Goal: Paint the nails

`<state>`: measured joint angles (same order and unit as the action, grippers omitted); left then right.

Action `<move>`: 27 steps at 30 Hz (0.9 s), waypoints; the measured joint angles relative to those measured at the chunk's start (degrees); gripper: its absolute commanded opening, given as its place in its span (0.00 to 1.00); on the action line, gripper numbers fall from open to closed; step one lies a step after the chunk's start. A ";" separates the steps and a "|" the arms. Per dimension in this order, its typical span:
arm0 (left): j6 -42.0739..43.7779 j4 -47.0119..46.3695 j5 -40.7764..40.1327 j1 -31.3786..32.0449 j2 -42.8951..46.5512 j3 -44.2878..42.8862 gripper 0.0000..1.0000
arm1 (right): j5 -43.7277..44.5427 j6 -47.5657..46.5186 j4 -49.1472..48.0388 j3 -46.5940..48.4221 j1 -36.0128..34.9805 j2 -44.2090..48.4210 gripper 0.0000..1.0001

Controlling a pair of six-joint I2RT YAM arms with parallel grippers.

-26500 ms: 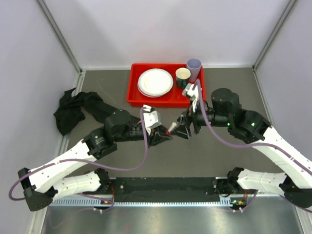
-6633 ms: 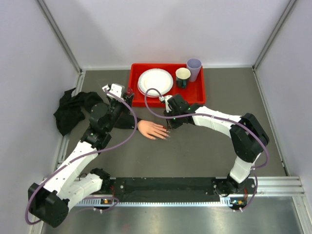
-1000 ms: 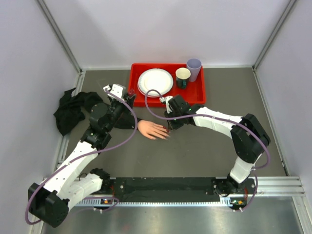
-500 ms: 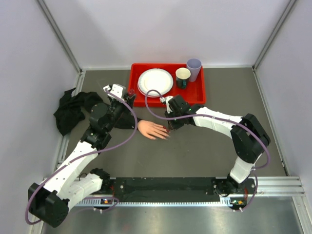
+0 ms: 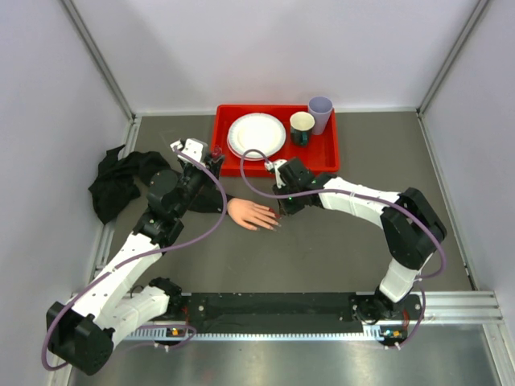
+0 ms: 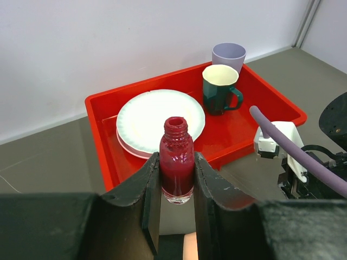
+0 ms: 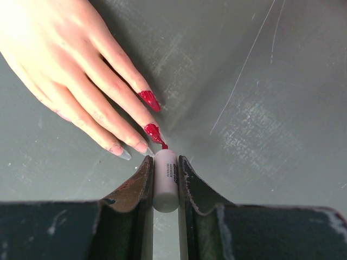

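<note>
A pale mannequin hand (image 5: 251, 215) with a black sleeve (image 5: 211, 202) lies flat on the grey table, fingers pointing right. In the right wrist view two nails are dark red (image 7: 150, 101) (image 7: 152, 131), and the two beside them (image 7: 142, 147) are clear. My right gripper (image 7: 165, 162) is shut on a white brush cap (image 7: 166, 181); its red brush tip (image 7: 162, 143) touches the second red nail. My left gripper (image 6: 177, 162) is shut on an uncapped bottle of dark red polish (image 6: 177, 168), held upright above the sleeve and in front of the tray.
A red tray (image 5: 222, 137) at the back holds a white plate (image 5: 257, 135), a dark green mug (image 5: 302, 126) and a lavender cup (image 5: 320, 112). A black cloth (image 5: 113, 183) lies bunched at the left wall. Purple cables loop over both arms.
</note>
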<state>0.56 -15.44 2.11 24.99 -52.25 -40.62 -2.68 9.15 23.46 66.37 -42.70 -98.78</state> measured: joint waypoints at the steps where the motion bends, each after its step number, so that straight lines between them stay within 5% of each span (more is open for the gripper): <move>1: 0.00 0.00 0.00 0.00 0.00 0.00 0.00 | 0.02 0.00 0.17 -0.24 0.00 0.02 0.00; 27: 0.00 0.00 0.00 0.00 -0.04 0.00 0.00 | 0.85 -0.11 1.31 -1.14 0.09 2.78 0.00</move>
<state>0.56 -15.44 2.11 24.99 -52.29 -40.62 -1.83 9.04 24.77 65.23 -42.61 -96.01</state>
